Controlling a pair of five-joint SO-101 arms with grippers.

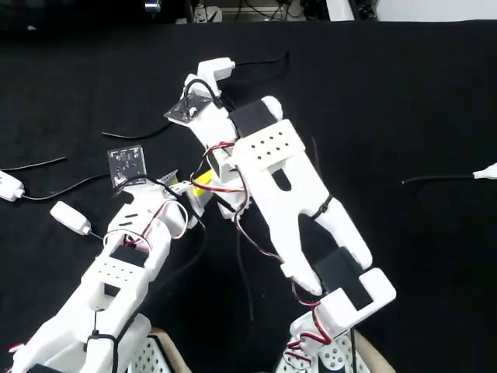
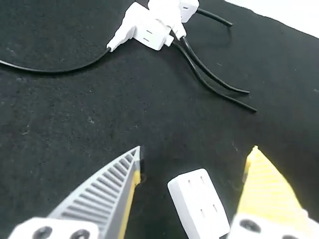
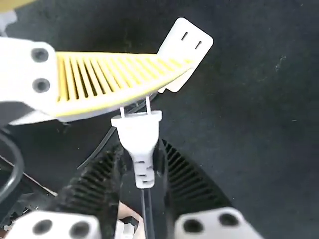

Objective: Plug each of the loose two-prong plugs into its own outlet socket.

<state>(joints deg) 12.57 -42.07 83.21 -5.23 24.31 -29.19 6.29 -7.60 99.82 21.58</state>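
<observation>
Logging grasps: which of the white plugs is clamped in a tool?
The two-prong plug clamped in the right tool, prongs pointing toward a white socket block. The other white cord ends lie loose on the black table.

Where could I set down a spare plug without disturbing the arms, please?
Bare cloth lies on the right, between the right arm and the far-right cord, and below that cord. The middle is crowded, where the left tool and right tool meet at the socket; the left holds two white cord ends.
</observation>
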